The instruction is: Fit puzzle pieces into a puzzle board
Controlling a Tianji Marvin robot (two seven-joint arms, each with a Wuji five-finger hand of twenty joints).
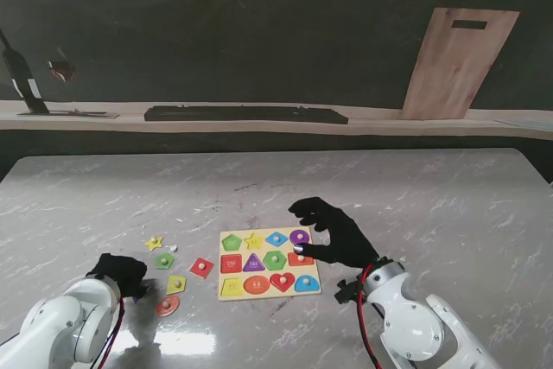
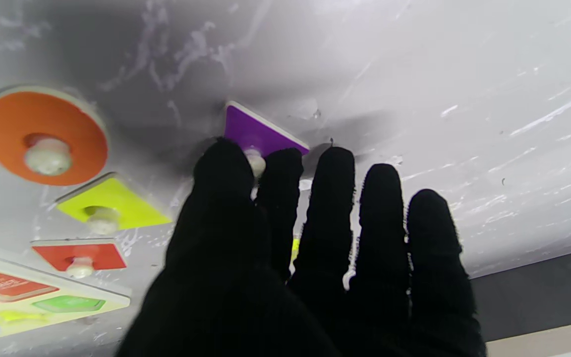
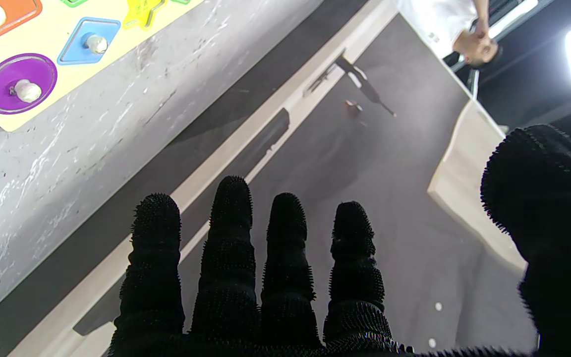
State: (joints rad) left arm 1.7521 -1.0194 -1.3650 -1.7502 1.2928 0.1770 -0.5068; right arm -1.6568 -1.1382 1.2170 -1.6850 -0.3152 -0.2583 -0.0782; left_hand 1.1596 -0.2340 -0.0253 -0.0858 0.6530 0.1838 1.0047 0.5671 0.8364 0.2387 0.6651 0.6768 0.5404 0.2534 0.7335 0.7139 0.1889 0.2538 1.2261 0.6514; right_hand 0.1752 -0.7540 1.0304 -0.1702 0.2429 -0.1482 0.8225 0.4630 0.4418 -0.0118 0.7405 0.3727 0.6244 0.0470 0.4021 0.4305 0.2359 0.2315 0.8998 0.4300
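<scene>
the left hand [image 2: 315, 258] reaches down to the marble table [image 1: 432, 205] with its black-gloved fingers held close together, and the thumb and first finger close on the white knob of a purple piece [image 2: 258, 133] that lies flat on the table at their tips. whether the knob is truly gripped or only touched cannot be told. beside that hand, toward the board, lie three loose pieces: an orange round piece [image 2: 42, 136], a yellow-green piece [image 2: 112, 201] and a red piece [image 2: 78, 254], each with a white knob. in the stand view a small yellow star [image 1: 154, 243] and a green piece [image 1: 164, 260] lie just beyond the left hand, farther from the robot.

the puzzle board [image 1: 269, 264] lies between the two hands, with about half of its slots filled by coloured shapes. the right hand [image 1: 333, 231] hovers over the board's right edge, fingers spread and thumb well apart, holding nothing. its wrist view shows the purple circle [image 3: 19, 83] and blue diamond [image 3: 88, 40] seated in the board off to the side of the fingers.
</scene>
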